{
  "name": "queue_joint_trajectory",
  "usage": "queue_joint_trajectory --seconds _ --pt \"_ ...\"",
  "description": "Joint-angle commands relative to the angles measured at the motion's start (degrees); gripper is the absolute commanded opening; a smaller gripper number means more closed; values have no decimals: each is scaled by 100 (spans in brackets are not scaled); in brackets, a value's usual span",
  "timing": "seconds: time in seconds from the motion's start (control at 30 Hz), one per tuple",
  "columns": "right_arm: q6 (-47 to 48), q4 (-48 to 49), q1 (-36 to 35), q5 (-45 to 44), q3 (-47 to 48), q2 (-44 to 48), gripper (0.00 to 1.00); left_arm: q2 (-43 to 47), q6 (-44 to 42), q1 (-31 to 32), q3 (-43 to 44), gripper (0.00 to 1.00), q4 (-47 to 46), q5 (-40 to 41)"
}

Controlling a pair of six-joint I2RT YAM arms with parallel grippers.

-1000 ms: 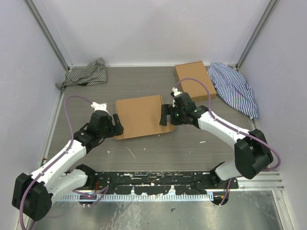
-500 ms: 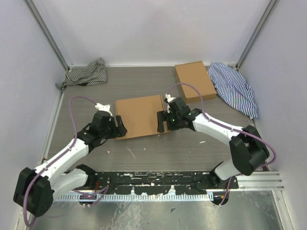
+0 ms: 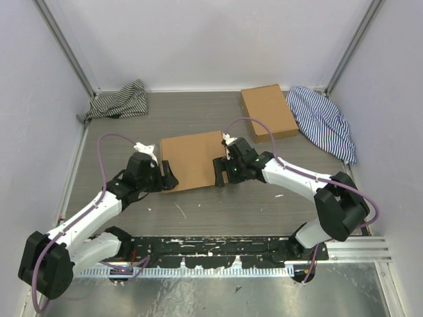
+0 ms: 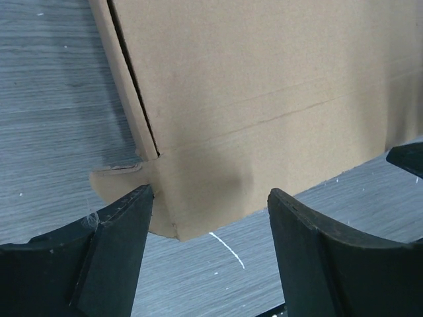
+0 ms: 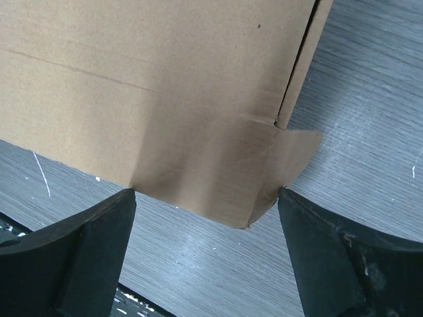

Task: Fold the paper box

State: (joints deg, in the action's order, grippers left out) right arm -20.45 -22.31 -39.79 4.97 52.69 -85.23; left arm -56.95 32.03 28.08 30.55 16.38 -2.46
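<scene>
The paper box lies flat and closed-looking in the middle of the table, plain brown cardboard. My left gripper is open at its near left corner; in the left wrist view the corner of the box with a small rounded tab sits between the fingers of the gripper. My right gripper is open at the near right corner; in the right wrist view the box and its rounded tab lie just ahead of the gripper. Neither gripper holds anything.
A smaller, squarer brown cardboard box lies at the back right. A striped cloth lies by the right wall and another striped cloth at the back left. Grey walls enclose the table.
My right gripper has moved slightly left and towards the near side, and the box's right edge is about where it was. My left gripper has shifted slightly right and nearer to the left corner.
</scene>
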Motion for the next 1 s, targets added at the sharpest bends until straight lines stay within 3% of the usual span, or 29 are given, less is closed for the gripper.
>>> queue_joint_trajectory --seconds 0.0,0.43,0.67,0.97 --pt "32 21 -40 -20 116 291 93 183 66 18 109 76 49 -370" --pt "40 60 -108 298 185 375 90 400 52 14 161 76 285 -509" --pt "5 -74 -108 -303 274 290 91 724 -12 19 285 82 1029 825" --pt "3 106 -109 -139 307 53 92 728 -110 16 -156 87 218 984"
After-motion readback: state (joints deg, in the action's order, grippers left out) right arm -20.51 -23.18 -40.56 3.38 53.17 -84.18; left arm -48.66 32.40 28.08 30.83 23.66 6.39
